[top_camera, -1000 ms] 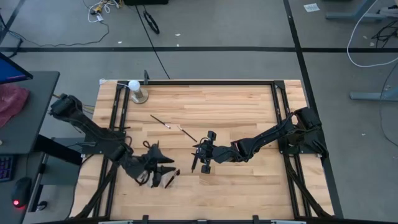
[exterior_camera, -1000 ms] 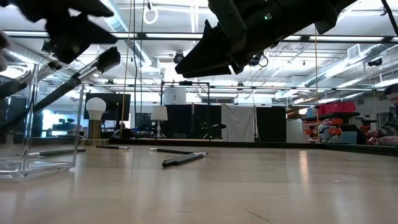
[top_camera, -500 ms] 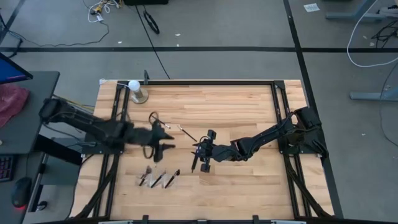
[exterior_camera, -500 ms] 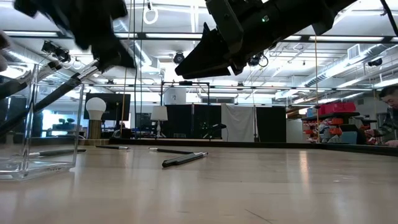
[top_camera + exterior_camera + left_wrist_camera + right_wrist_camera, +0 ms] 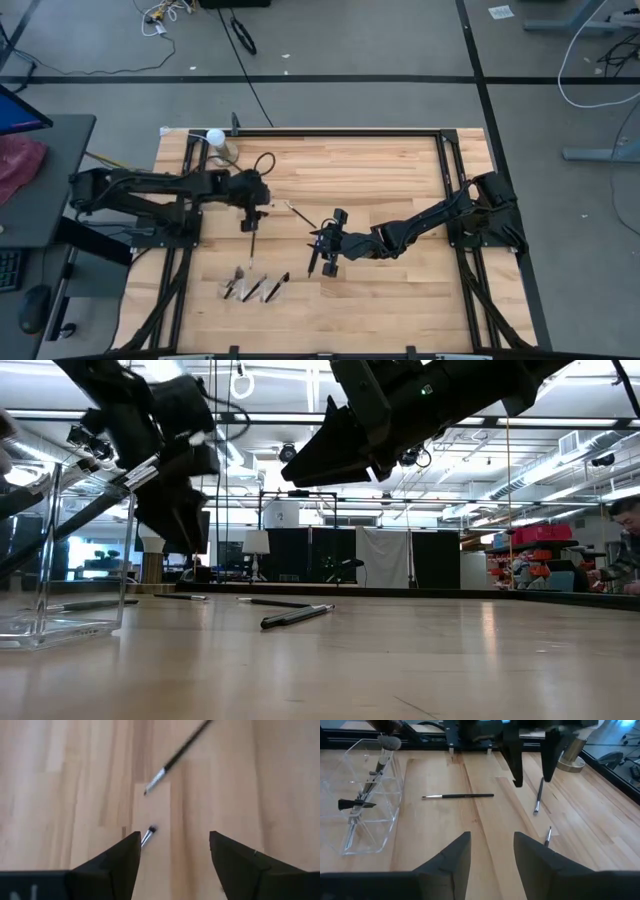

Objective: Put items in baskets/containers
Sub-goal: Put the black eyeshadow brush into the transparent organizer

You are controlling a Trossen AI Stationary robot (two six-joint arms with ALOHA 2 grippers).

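A workshop with grey floor and cables surrounds the wooden tabletop, which sits in a dark frame. The left arm reaches across from the left edge, its end effector hanging over the boards left of centre, fingers spread apart with nothing between them; beneath it two brushes lie on the wood, one just beside a fingertip. The right arm stretches in from the right edge, its end effector above mid-table, fingers parted and empty. The clear organizer stands near the front edge, left of centre, and in the high view shows as pale outlines with several brushes leaning inside, bristles up. Between the organizer and the far arm one brush lies flat on the boards, well apart from both. Two more lie nearer the left end effector, one below its fingers. A white ball on a stand sits at the far left corner.
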